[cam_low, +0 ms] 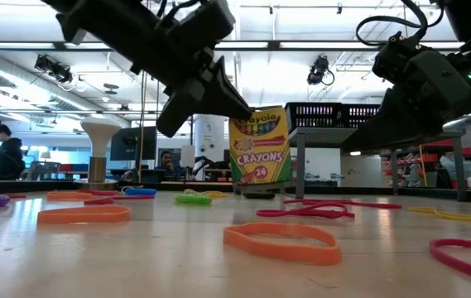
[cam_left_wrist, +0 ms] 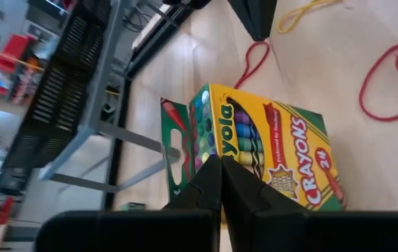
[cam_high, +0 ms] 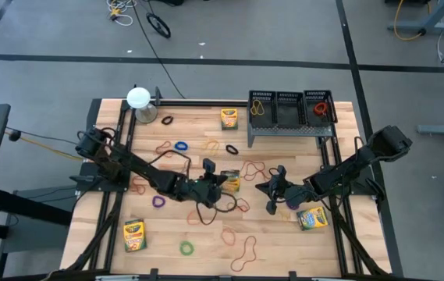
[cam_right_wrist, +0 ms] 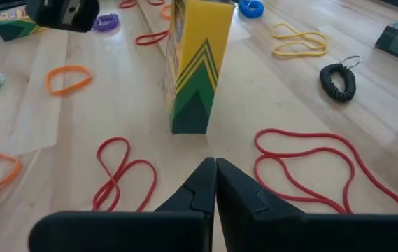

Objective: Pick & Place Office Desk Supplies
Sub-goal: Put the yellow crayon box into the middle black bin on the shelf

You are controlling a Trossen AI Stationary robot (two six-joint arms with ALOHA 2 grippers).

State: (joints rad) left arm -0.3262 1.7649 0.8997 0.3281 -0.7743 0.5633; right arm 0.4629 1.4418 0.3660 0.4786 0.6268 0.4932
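1. Crayon box (cam_high: pixel 230 181) stood upright near the table's (cam_high: pixel 339 250) centre, apparently tipped up for grasping.
2. Left gripper (cam_high: pixel 220 182), fingers pressed together, touched it.
3. Right gripper (cam_high: pixel 271 193), also pressed together, waited beside.

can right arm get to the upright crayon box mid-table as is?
Probably yes. The right gripper, shut, faces the upright crayon box across bare table; only flat red rubber bands lie beside the path. The left gripper, also shut, crowds the box's far side.
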